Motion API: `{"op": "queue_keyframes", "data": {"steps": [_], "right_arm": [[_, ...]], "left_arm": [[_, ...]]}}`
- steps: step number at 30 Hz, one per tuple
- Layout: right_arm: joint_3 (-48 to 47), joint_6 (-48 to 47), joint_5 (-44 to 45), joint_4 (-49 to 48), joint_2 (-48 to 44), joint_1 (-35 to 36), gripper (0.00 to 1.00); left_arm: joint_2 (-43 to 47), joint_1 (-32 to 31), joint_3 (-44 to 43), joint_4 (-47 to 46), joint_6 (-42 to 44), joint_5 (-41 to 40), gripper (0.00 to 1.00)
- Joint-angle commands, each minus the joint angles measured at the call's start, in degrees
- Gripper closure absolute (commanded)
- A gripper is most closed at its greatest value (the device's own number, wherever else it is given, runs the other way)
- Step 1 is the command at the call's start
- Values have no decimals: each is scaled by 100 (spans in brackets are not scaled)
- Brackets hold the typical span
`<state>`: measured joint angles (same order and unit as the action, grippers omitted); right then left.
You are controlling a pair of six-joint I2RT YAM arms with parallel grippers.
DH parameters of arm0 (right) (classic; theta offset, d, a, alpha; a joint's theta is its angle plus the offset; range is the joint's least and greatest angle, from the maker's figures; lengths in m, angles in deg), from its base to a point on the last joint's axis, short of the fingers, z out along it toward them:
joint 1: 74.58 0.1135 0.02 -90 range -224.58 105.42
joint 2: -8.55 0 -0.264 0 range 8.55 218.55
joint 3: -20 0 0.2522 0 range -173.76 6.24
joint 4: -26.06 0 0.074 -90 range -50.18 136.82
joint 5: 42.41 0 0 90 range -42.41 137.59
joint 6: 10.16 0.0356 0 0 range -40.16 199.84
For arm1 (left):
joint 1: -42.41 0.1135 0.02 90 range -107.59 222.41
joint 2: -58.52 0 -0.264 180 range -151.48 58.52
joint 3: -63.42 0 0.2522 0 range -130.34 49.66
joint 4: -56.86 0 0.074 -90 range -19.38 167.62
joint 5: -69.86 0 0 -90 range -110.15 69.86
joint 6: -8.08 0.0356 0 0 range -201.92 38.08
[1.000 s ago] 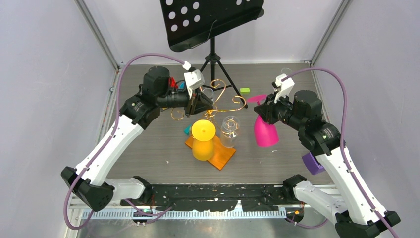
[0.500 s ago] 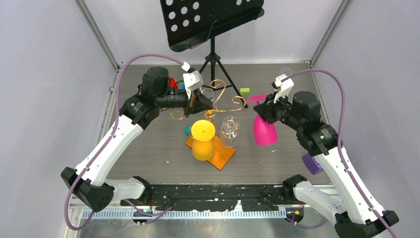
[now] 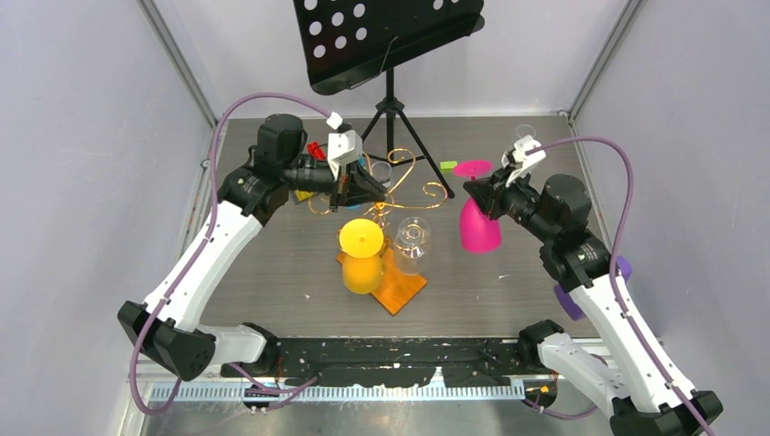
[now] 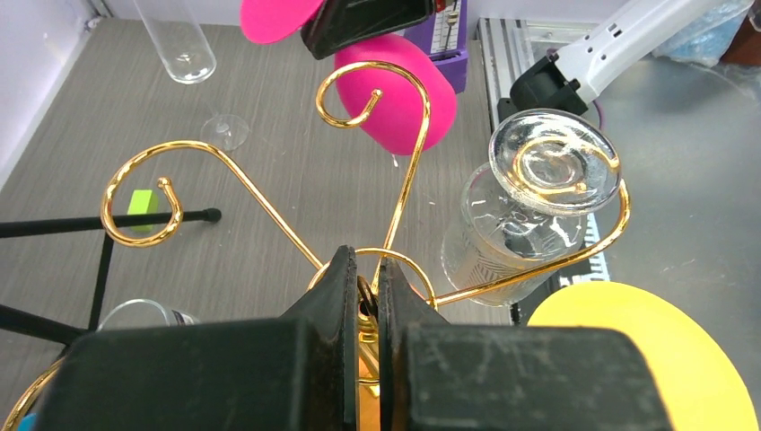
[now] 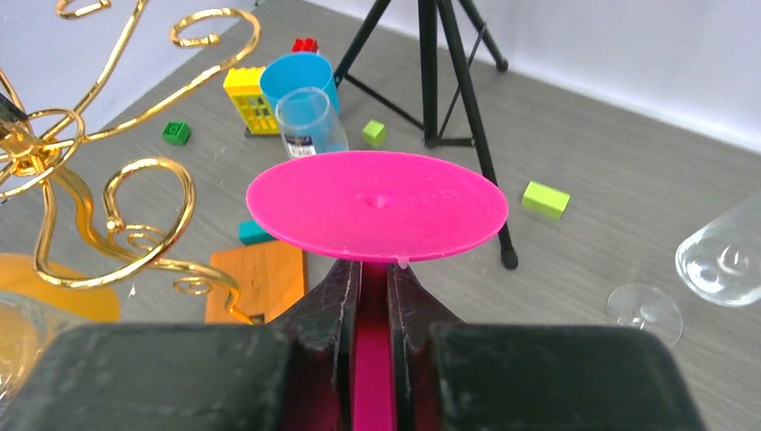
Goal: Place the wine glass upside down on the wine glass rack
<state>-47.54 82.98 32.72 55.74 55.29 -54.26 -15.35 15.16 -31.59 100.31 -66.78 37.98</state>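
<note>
The gold wire rack (image 3: 406, 188) stands on its orange base (image 3: 402, 289) mid-table, its curled arms filling the left wrist view (image 4: 269, 193). My left gripper (image 3: 367, 192) is shut on the top of the rack's central stem (image 4: 363, 292). A yellow glass (image 3: 361, 260) and a clear glass (image 3: 411, 243) hang upside down on the rack. My right gripper (image 3: 478, 196) is shut on the stem of a pink wine glass (image 3: 478, 229), held upside down with its foot up (image 5: 377, 205), to the right of the rack and apart from it.
A black perforated music stand (image 3: 386, 36) on a tripod (image 3: 392, 113) stands behind the rack. A clear wine glass (image 5: 722, 256) lies at the back right. A blue cup (image 5: 299, 79), a clear cup (image 5: 310, 121), small blocks and a purple object (image 3: 572, 300) are scattered about.
The rack with its hanging glasses has shifted a little to the left with my left gripper. My right gripper has carried the pink glass slightly back.
</note>
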Motion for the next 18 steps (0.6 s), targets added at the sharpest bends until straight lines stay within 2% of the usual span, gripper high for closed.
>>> {"op": "queue_keyframes", "data": {"steps": [1, 8, 18], "right_arm": [[355, -39, -223, -1359, -109, -112, 95], [1270, 91, -1515, -3672, -57, -327, 95], [1751, 757, -2398, -5775, 583, -483, 95]], "left_arm": [[-260, 150, -281, 505, 792, -112, 100], [-476, 176, -533, 731, 757, 70, 100], [-395, 176, -455, 766, 773, 138, 100]]}}
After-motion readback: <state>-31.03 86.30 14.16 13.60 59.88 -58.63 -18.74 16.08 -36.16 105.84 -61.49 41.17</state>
